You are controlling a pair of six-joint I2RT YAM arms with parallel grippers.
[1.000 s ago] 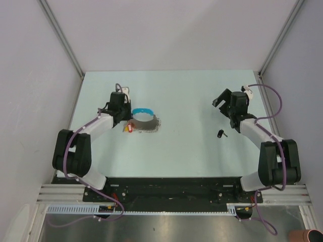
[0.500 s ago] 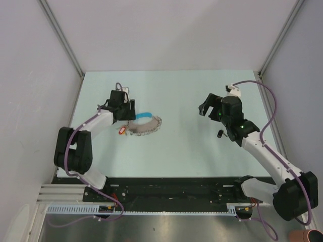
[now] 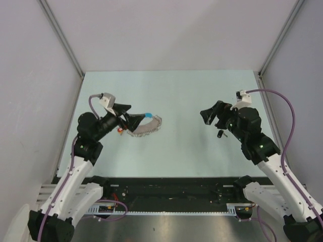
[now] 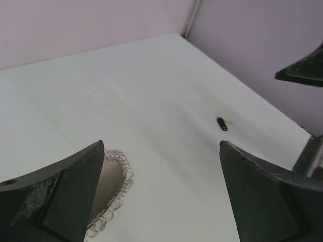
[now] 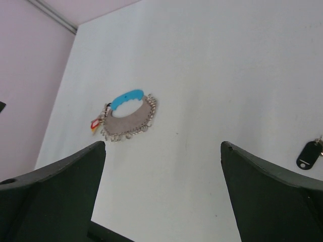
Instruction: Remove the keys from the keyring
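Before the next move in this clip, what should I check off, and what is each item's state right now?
1. Left gripper open and empty: ok.
2. Right gripper open and empty: ok.
3. Dark key off the keyring: ok. It lies alone on the table, close to the right gripper.
4. Red-headed key off the keyring: cannot tell. It lies against the ring's edge near the blue band.
5. Keyring lying flat, free of both grippers: ok.
6. Keyring visible for a regrasp: ok in the top and right wrist views. The left wrist view shows only part of it.

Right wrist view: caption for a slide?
Open right gripper frames keyring, red key beside it, and a separate dark key.
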